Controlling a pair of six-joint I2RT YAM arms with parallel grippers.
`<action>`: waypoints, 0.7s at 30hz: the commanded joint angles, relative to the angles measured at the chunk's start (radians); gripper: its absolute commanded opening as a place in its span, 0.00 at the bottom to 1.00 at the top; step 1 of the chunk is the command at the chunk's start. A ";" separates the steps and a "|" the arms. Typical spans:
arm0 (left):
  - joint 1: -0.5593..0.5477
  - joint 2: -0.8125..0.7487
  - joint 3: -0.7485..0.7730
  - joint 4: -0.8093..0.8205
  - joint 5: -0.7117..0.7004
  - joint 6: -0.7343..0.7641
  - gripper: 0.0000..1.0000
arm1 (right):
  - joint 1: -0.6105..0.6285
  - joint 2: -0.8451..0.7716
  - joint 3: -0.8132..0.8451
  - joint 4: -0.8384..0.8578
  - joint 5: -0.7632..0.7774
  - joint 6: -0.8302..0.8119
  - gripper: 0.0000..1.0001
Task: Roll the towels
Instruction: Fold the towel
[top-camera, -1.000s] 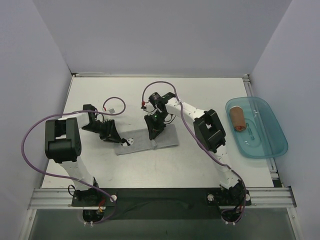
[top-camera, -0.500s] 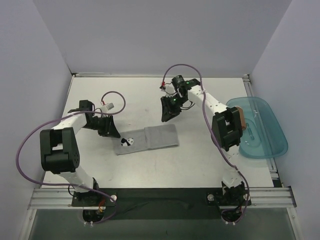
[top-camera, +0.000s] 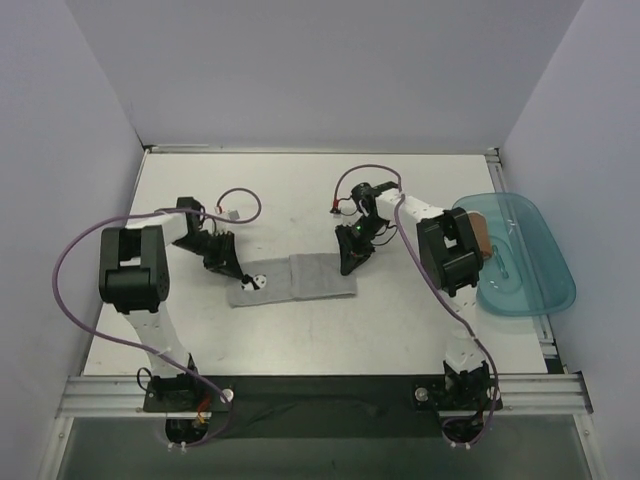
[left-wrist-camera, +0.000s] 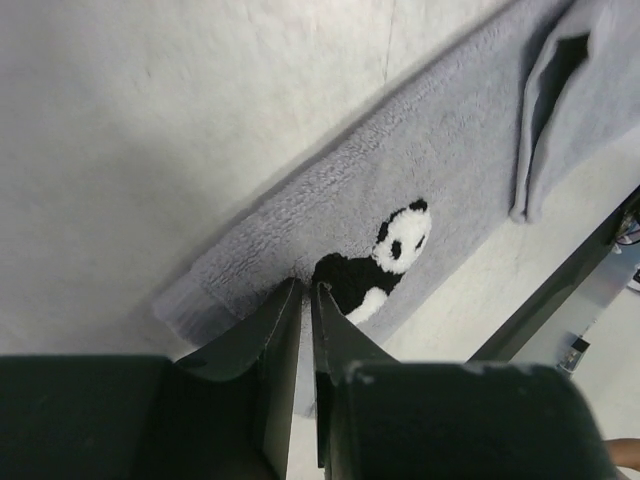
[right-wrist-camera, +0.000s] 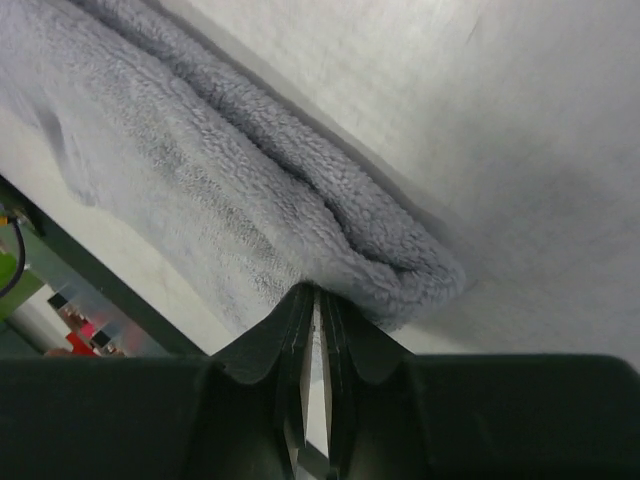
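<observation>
The light grey towel (top-camera: 310, 277) lies flat on the table, with a panda patch (top-camera: 257, 282) near its left end. My left gripper (top-camera: 240, 275) sits at that end. In the left wrist view its tips (left-wrist-camera: 305, 287) are nearly together, pressed into the towel's (left-wrist-camera: 400, 170) edge beside the panda (left-wrist-camera: 385, 260). My right gripper (top-camera: 349, 265) is at the towel's far right corner. There its jaws (right-wrist-camera: 318, 290) are closed to a thin slit against the folded edge of the towel (right-wrist-camera: 250, 180). The rust-brown towel (top-camera: 481, 236) lies rolled in the tray, partly hidden by the right arm.
The translucent teal tray (top-camera: 530, 270) stands at the table's right edge. Purple cables loop above both arms. White walls close in the back and sides. A metal rail with both arm bases runs along the near edge.
The right gripper left the towel's middle, swung to the back, then came down at the towel's far right corner. The left gripper narrowed its jaws at the panda end.
</observation>
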 joint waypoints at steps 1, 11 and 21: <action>-0.005 0.081 0.134 0.007 -0.045 0.017 0.20 | 0.015 -0.107 -0.111 -0.032 -0.055 -0.028 0.11; -0.094 0.265 0.603 -0.081 0.085 -0.009 0.37 | 0.213 -0.304 -0.219 0.020 -0.293 -0.019 0.17; -0.083 -0.083 0.187 0.050 0.013 -0.138 0.47 | -0.028 -0.275 -0.184 0.026 -0.118 -0.055 0.41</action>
